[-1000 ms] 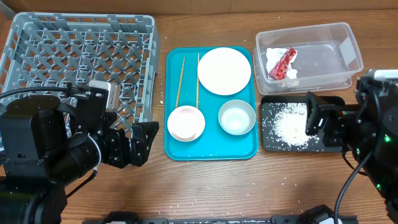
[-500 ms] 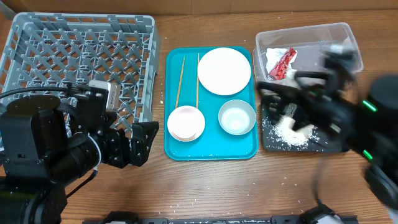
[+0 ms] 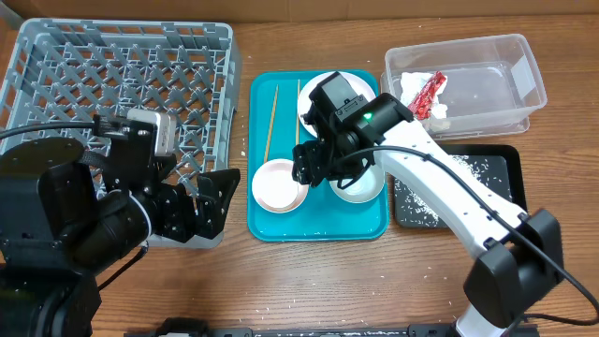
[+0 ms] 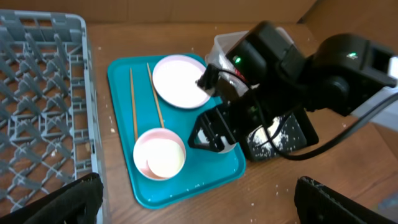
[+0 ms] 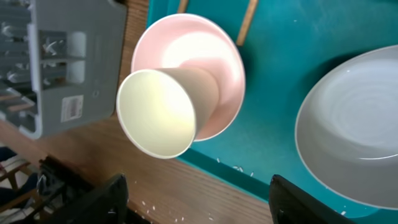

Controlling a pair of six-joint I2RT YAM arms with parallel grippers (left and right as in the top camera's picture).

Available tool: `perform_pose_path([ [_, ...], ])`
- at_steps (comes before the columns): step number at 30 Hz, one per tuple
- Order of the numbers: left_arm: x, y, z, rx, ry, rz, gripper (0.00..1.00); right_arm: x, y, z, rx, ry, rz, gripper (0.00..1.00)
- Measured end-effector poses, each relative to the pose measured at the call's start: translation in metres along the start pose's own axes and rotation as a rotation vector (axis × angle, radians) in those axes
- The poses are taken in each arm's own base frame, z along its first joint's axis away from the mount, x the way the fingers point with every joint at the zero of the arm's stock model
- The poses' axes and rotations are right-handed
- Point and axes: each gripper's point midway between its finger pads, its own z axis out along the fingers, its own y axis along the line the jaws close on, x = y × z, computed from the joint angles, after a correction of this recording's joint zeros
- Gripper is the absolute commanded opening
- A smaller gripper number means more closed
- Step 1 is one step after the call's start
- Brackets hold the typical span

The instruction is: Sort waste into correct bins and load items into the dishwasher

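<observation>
My right gripper [image 3: 309,173] is open and empty, low over the teal tray between the pale pink bowl [image 3: 278,184] and the pale green bowl [image 3: 363,192]. In the right wrist view the pink bowl [image 5: 205,62] holds an upright cream cup [image 5: 155,115], and the green bowl [image 5: 354,143] is at the right. The white plate [image 4: 177,81] and two chopsticks [image 3: 271,122] lie on the tray. My left gripper [image 3: 213,198] is open and empty by the grey dish rack [image 3: 112,84]. The red wrapper [image 3: 426,94] and white napkin [image 3: 407,86] lie in the clear tub [image 3: 524,56]. Rice [image 3: 414,201] lies on the black tray [image 3: 501,183].
The teal tray [image 3: 318,225] sits mid-table between the rack and the bins. My right arm [image 3: 440,187] reaches across the black tray and the green bowl. Loose rice grains are scattered on the wooden table in front of the tray [image 5: 155,205].
My right arm has swung left from over the black tray to over the teal tray, ending between the two bowls. My left gripper has shifted only slightly.
</observation>
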Motion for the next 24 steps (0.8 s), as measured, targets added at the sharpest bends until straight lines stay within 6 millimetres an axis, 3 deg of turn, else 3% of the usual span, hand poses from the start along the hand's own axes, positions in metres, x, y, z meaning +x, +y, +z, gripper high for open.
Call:
perform_pose_path([
  [3, -0.006, -0.001, 0.0, 0.003, -0.022, 0.01, 1.0, -0.003, -0.004, 0.008, 0.017, 0.005, 0.002, 0.59],
  [6, -0.01, -0.001, 0.0, 0.002, -0.04, 0.018, 1.0, -0.001, -0.003, 0.022, 0.029, 0.025, -0.006, 0.57],
  [9, -0.011, 0.001, 0.0, -0.01, -0.042, 0.018, 1.0, 0.013, -0.001, 0.047, 0.048, 0.081, -0.029, 0.57],
  [11, -0.011, 0.003, 0.0, -0.02, -0.043, 0.018, 1.0, 0.018, 0.002, 0.066, 0.05, 0.099, -0.05, 0.5],
  [12, -0.011, 0.004, 0.0, -0.023, -0.044, 0.018, 1.0, 0.02, 0.004, 0.074, 0.049, 0.104, -0.065, 0.45],
  [16, -0.011, 0.008, 0.0, -0.048, -0.045, 0.017, 1.0, 0.019, 0.006, 0.085, 0.055, 0.095, -0.074, 0.04],
  [21, -0.004, 0.013, 0.003, -0.069, -0.007, 0.0, 1.0, 0.018, -0.012, 0.08, 0.101, 0.104, -0.044, 0.04],
  [24, 0.0, 0.02, 0.016, -0.078, 0.047, -0.03, 1.0, 0.013, -0.025, 0.07, 0.116, 0.103, -0.004, 0.04],
])
